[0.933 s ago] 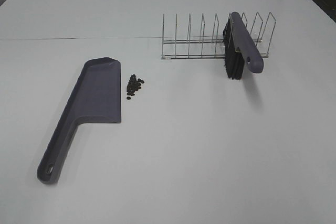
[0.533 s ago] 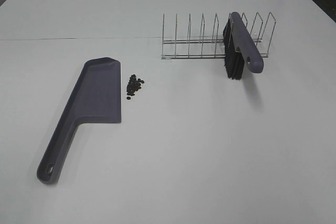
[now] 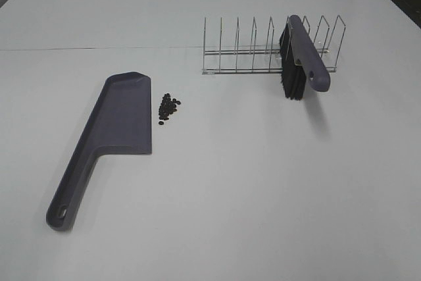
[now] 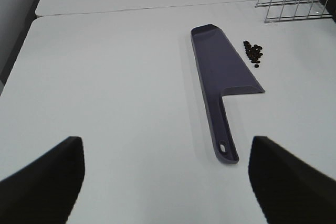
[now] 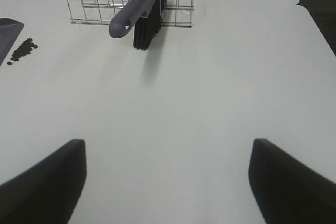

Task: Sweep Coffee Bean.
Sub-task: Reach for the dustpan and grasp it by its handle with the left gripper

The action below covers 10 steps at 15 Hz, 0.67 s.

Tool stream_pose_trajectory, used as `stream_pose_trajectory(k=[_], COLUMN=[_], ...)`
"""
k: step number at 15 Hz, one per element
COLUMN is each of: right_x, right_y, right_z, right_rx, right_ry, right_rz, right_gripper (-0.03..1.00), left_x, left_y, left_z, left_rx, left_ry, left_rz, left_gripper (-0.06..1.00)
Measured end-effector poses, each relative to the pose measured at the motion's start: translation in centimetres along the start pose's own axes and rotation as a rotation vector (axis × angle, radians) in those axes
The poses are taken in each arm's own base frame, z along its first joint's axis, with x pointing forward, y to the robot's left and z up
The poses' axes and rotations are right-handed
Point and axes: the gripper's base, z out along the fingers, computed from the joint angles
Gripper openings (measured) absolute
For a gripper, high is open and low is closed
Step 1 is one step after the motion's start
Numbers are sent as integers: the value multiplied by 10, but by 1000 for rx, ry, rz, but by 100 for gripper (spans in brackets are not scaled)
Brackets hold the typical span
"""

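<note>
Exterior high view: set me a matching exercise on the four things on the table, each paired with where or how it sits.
Column one:
1. dustpan
2. coffee beans
3. brush
4. wire rack

Column two:
A. propped in a slot, bristles pointing down
B. lying flat, handle toward the near edge
C. standing upright at the far right
D. small dark pile beside the purple blade

Pairs: 1-B, 2-D, 3-A, 4-C
</note>
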Motion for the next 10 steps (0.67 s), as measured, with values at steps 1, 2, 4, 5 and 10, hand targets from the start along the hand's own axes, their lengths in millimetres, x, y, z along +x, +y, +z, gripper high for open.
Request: stream_pose_trajectory(k=[1, 2, 4, 5, 10], right_x=[0, 0, 0, 0, 0], right_y=[0, 0, 0, 0, 0], right_z=[0, 0, 0, 0, 0], right_rx=[0, 0, 0, 0, 0], right_ry=[0, 0, 0, 0, 0], right_rz=[0, 0, 0, 0, 0], right_gripper=[74, 74, 74, 74, 74], left_x=[0, 0, 0, 0, 0], left_y=[0, 0, 0, 0, 0], left_z=[0, 0, 0, 0, 0], left_rx=[0, 0, 0, 0, 0], left_ry=[0, 0, 0, 0, 0], left_rz=[0, 0, 0, 0, 0], left_gripper=[80, 80, 80, 80, 80])
